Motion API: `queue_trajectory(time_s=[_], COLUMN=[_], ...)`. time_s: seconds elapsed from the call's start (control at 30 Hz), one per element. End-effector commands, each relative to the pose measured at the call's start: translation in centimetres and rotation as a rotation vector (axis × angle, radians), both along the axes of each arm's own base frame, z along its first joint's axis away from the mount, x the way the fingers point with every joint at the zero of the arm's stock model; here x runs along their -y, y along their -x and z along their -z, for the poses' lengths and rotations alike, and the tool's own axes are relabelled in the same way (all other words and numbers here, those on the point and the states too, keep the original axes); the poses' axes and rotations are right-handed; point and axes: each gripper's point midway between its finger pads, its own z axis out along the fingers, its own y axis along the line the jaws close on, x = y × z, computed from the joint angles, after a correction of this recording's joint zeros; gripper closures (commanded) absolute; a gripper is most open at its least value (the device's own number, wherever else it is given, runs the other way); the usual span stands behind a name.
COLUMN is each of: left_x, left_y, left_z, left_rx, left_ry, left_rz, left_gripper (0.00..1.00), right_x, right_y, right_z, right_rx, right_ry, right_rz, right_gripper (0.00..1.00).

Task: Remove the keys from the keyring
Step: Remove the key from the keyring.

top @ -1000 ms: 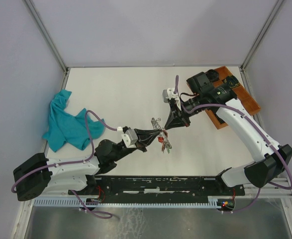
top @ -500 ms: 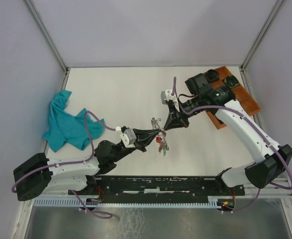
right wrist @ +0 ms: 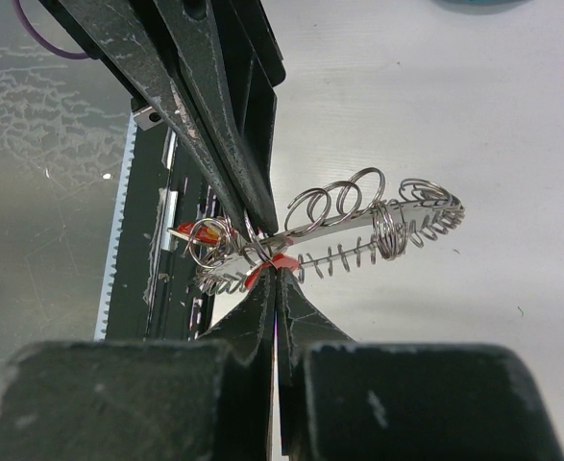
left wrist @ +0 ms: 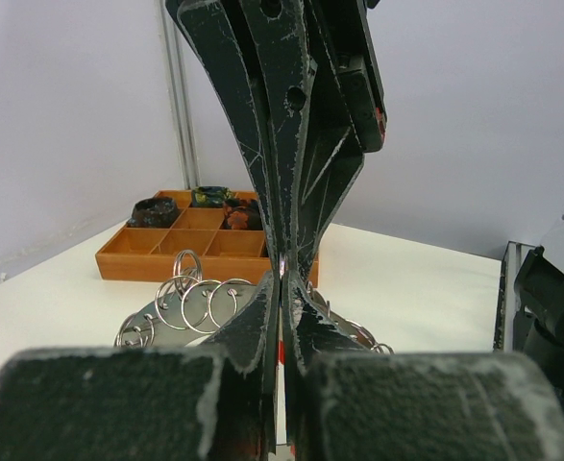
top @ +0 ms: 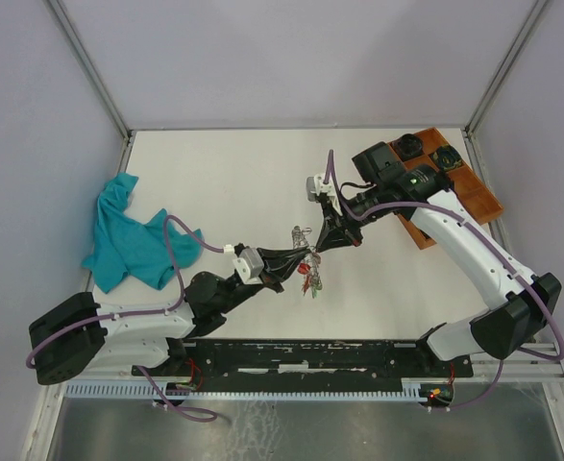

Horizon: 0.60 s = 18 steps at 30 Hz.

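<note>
The keyring (top: 303, 238), a coiled silver wire ring with several small split rings on it, is held in the air between both grippers. It shows edge-on in the right wrist view (right wrist: 363, 235) and behind the fingers in the left wrist view (left wrist: 195, 300). The keys (top: 308, 279) with red and green tags hang below it. My left gripper (top: 304, 257) comes from the left and is shut on the keyring's edge. My right gripper (top: 318, 247) comes from the right and is shut on a red-tagged key (right wrist: 283, 260) at the ring. The two sets of fingertips almost touch.
A teal cloth (top: 133, 238) lies at the table's left. A wooden compartment tray (top: 459, 187) with small dark items sits at the back right, also in the left wrist view (left wrist: 205, 252). A black rail (top: 310, 355) runs along the near edge.
Both grippers and the keyring have stayed almost in place. The hanging keys moved a little. Both grips are unchanged.
</note>
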Motion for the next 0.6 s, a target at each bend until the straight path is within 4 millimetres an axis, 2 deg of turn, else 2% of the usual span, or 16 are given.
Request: queue_trajectory(time_s=[0.0,0.17,0.57], left_x=[-1.0,-0.8,-0.6], left_y=[0.2,-0.1,-0.2], left_z=[-3.9,-3.6,-2.5], left_rx=[0.044,0.045,0.022], left_ry=[0.149,0.137,0.136], left_rz=[-0.014,-0.020,-0.018], left_gripper=[0.97,0.97,0.97], right_x=[-0.1,-0.1,-0.3], right_y=[0.1,0.3,0.3], right_z=[-0.9,-0.1,0.6], right_rx=[0.008,0.000,-0.005], right_ry=[0.006,0.055,0.089], right_rz=[0.012,0.001,0.011], right_gripper=[0.99,0.99,0.99])
